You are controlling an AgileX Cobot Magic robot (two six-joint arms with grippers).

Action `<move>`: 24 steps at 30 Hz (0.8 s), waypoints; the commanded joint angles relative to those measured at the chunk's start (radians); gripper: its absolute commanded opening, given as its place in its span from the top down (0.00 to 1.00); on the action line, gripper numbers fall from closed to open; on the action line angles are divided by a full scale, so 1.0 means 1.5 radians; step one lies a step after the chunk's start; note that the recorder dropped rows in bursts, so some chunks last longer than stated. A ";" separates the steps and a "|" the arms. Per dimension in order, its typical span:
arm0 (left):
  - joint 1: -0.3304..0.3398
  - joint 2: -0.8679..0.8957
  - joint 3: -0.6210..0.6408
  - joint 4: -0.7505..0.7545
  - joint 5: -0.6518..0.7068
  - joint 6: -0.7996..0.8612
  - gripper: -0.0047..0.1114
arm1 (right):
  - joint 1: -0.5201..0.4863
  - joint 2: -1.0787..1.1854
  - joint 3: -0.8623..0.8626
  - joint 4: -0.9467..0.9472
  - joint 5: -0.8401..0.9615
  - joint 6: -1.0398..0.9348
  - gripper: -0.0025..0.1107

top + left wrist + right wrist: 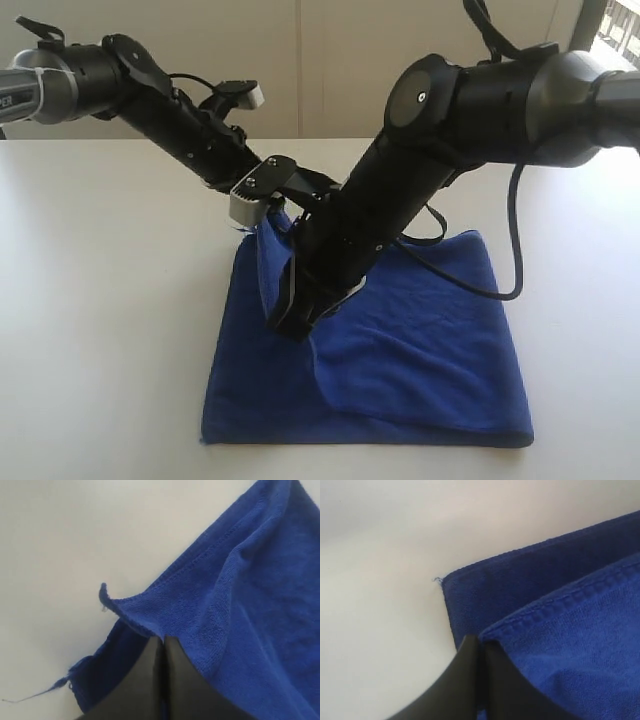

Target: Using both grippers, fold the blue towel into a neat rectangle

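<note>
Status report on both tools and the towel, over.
Left tool shut on blue towel corner, lifted. Right tool shut on its edge. No obstacle seen.

A white table [90, 330] stands before a pale panelled wall [320, 60] (faint vertical seams); daylight glares through a window [622, 35].

Your left arm [170, 105] matte black past a silver-grey link [45, 90] with white lettering, your right arm [400, 190] black under a dark grey shell, round joint cap [420, 98] with centre screw, looping black cable [515, 250], grey-white block [250, 200], left end effector [161, 642] and right end effector [479, 645] narrow black wedges
</note>
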 commanded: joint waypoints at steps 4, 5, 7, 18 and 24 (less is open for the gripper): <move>0.002 0.014 -0.002 0.016 0.013 -0.011 0.96 | 0.003 0.000 0.002 0.006 0.028 -0.010 0.98; 0.002 0.014 -0.002 0.017 0.012 -0.011 0.96 | 0.003 0.000 0.002 0.006 0.033 -0.010 0.98; 0.002 0.014 -0.002 0.015 0.007 -0.011 0.96 | 0.003 0.000 0.002 -0.001 0.044 -0.012 0.98; -0.040 0.012 -0.003 -0.319 -0.009 0.146 0.96 | 0.003 -0.059 0.002 -0.341 0.066 0.194 0.98; -0.097 0.012 -0.038 -0.371 -0.075 0.199 0.96 | 0.003 -0.114 0.002 -0.436 0.100 0.263 0.98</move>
